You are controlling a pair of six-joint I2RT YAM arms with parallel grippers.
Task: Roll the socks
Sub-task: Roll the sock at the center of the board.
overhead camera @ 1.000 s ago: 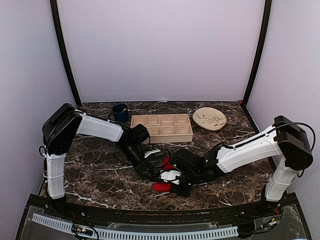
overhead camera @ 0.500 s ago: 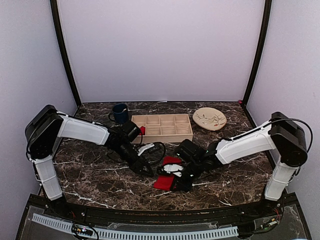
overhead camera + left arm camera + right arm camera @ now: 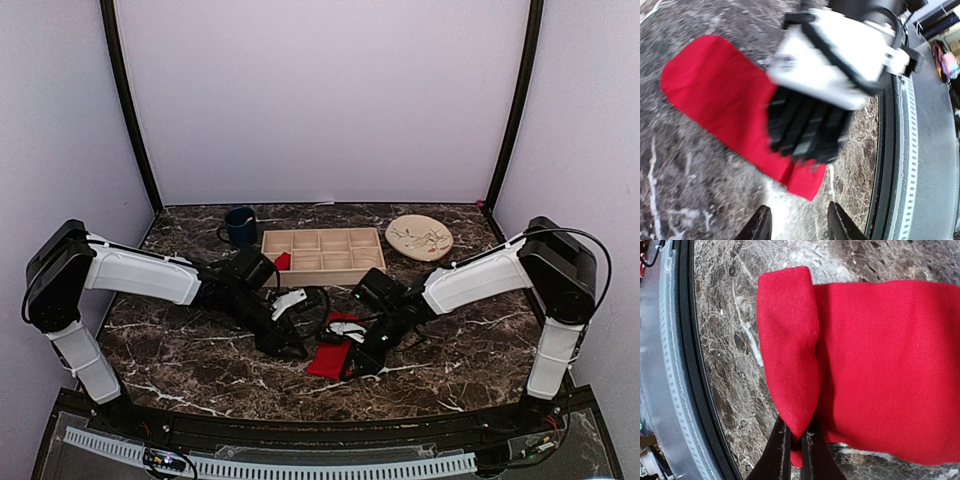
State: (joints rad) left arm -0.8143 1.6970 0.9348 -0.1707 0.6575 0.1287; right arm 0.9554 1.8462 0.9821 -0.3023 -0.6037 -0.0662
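Note:
One red sock (image 3: 328, 358) lies flat on the marble table near the front edge. My right gripper (image 3: 350, 366) is shut on the sock's near end. In the right wrist view the fingers (image 3: 796, 447) pinch a folded-over flap (image 3: 789, 355) that lies on the flat sock (image 3: 885, 355). My left gripper (image 3: 292, 347) is open and empty just left of the sock. In the left wrist view its fingertips (image 3: 797, 227) stand apart above bare marble, short of the sock (image 3: 715, 85), with the blurred right gripper (image 3: 807, 145) over it. A second red bundle (image 3: 283, 261) sits at the tray's left end.
A wooden compartment tray (image 3: 330, 268) stands at the back middle. A dark blue mug (image 3: 240, 225) is to its left and a round tan plate (image 3: 420, 237) to its right. The table's black front rail (image 3: 685, 365) runs close to the sock.
My left gripper has risen a little and opened slightly wider. My right gripper stays shut on the sock's end and has barely shifted.

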